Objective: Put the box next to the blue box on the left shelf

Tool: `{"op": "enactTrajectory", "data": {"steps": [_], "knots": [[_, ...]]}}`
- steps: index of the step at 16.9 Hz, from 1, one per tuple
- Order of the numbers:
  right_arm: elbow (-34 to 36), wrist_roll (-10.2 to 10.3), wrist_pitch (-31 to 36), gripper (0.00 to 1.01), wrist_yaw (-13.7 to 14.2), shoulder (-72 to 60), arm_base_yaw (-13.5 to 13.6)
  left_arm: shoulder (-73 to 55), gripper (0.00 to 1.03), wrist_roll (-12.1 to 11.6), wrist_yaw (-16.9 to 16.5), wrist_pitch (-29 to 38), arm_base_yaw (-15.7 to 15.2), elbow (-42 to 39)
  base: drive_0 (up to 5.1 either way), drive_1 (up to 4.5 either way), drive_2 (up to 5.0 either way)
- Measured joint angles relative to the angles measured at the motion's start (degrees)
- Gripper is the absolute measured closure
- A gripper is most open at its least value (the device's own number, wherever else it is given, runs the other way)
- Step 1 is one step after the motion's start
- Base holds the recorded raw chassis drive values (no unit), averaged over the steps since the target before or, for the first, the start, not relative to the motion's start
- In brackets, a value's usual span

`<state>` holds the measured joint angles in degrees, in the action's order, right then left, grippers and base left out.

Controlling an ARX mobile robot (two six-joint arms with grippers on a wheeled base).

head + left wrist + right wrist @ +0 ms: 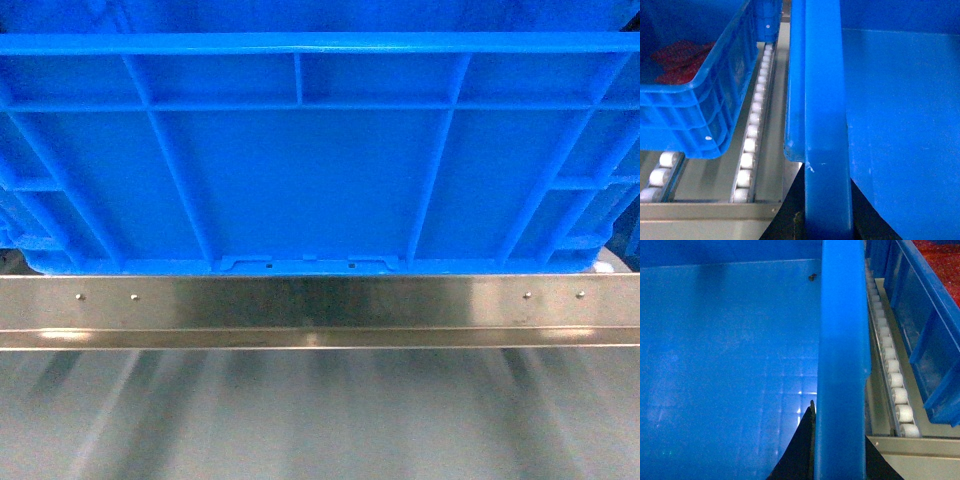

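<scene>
- The box (320,170) fills nearly the whole head view: its near ribbed wall shows just above the steel front rail (320,312) of the left shelf (710,211), and its bottom edge meets the rail's top line. It is held up over the rack in both grippers, between two other crates.
- In the left wrist view the box's thick left rim (825,125) runs up the middle, with the smooth inner floor to its right.
- A neighbouring blue crate (700,115) lies to the left of the box on the rack (something red shows inside it, too blurred to name). The two are near each other but apart, with a roller track (754,125) in the gap between them.
- In the right wrist view a second blue crate (925,335) lies to the right of the box, also with red contents, and another line of white rollers (890,365) runs between it and the box's right rim (842,365).
- The left gripper (825,227) shows only as dark fingers at the bottom edge, one on each side of the left rim, pinching it.
- The right gripper (837,460) likewise straddles the right rim, a dark finger (800,445) inside the box and another outside, pressed onto the rim.
</scene>
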<state>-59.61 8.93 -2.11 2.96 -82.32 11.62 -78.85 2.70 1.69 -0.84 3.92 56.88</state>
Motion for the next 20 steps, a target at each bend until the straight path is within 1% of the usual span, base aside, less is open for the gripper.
{"op": "enactTrajectory", "data": {"steps": [9, 20], "knots": [[0.0, -0.02, 0.0, 0.94, 0.0, 0.0, 0.0, 0.0, 0.97, 0.02, -0.02, 0.0, 0.0, 0.0, 0.1, 4.4, -4.1], [0.0, -0.02, 0.0, 0.94, 0.0, -0.13, 0.0, -0.2, 0.97, 0.07, -0.02, 0.0, 0.0, 0.0, 0.0, 0.0, 0.0]]}}
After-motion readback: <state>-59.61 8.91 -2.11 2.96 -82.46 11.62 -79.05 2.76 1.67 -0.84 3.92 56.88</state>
